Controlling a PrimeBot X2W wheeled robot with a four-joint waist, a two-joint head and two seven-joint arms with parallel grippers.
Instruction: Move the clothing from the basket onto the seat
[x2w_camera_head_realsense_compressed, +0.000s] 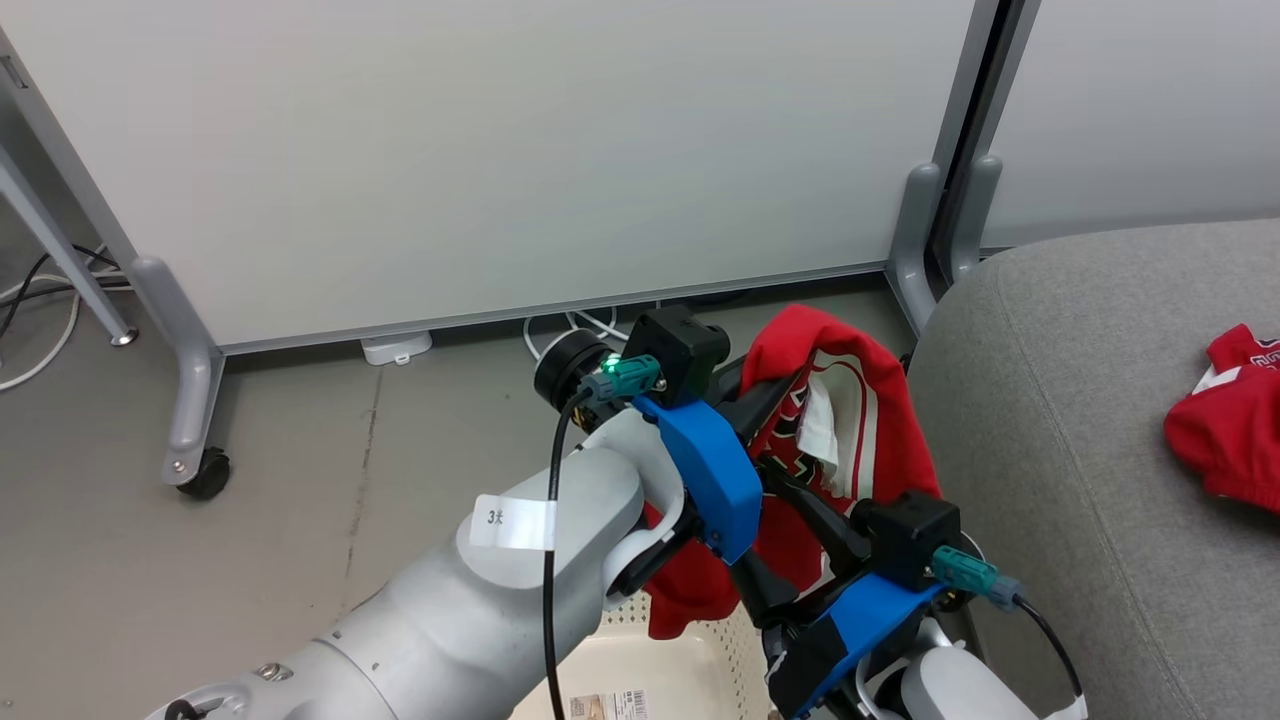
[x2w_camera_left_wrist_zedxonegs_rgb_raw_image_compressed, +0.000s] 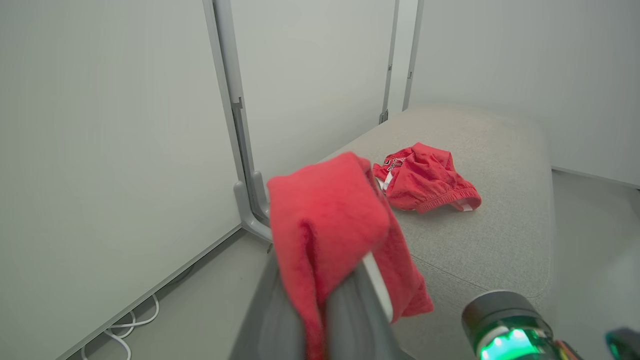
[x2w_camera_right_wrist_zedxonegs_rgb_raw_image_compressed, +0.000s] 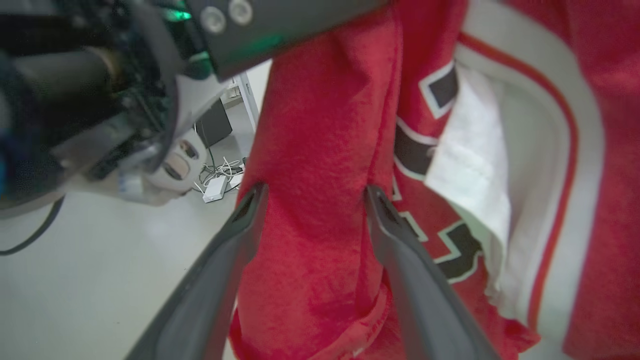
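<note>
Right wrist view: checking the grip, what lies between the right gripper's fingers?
A fold of the red garment fills that gap, in the right wrist view.

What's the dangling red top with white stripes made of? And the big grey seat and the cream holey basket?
Red top: soft fuzzy cloth, maybe fleece; it droops in folds. Grey seat: matte woven fabric, probably padded; speckled weave, rounded edges. Cream basket: smooth plastic, likely; rows of punched holes.

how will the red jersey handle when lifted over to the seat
Probably floppy: the red jersey drapes in folds over the left gripper. Likely light, since it hangs from a fingertip pinch. Its low hem may catch the basket rim.
</note>
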